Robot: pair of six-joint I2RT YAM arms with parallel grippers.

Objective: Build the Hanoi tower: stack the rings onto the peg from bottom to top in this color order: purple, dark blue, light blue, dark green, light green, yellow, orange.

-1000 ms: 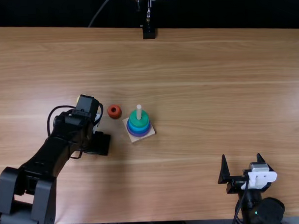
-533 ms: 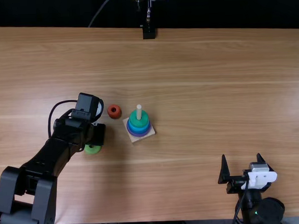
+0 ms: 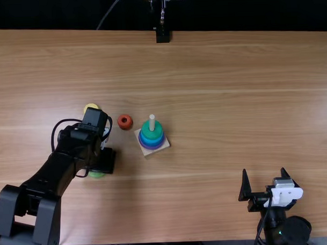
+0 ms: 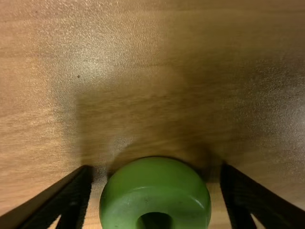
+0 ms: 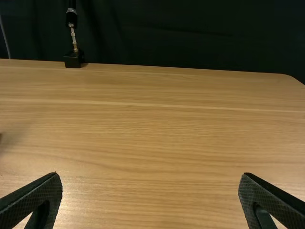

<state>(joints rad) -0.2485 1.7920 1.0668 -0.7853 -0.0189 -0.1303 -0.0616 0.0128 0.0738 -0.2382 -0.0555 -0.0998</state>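
Observation:
My left gripper (image 3: 104,161) is low over the table's left part, partly covering the light green ring (image 3: 96,174). In the left wrist view the light green ring (image 4: 155,191) lies between the spread fingers of my left gripper (image 4: 156,171), with a gap on each side. The peg (image 3: 151,123) carries a dark green ring (image 3: 153,134) on top of light blue, dark blue and purple (image 3: 152,147) ones. An orange ring (image 3: 125,127) lies left of the peg, a yellow ring (image 3: 91,107) farther left. My right gripper (image 3: 264,170), also my right gripper (image 5: 150,175), stands open and holds nothing.
The peg's square wooden base (image 3: 164,146) sits right of the left arm, near the orange ring. A black stand (image 3: 162,34) is at the table's far edge. The left forearm crosses the near left part of the table (image 3: 205,99).
My left gripper shifted away from the near edge, uncovering the light green ring, then came back toward it and partly covers it again. The yellow ring shows more. The right arm kept still.

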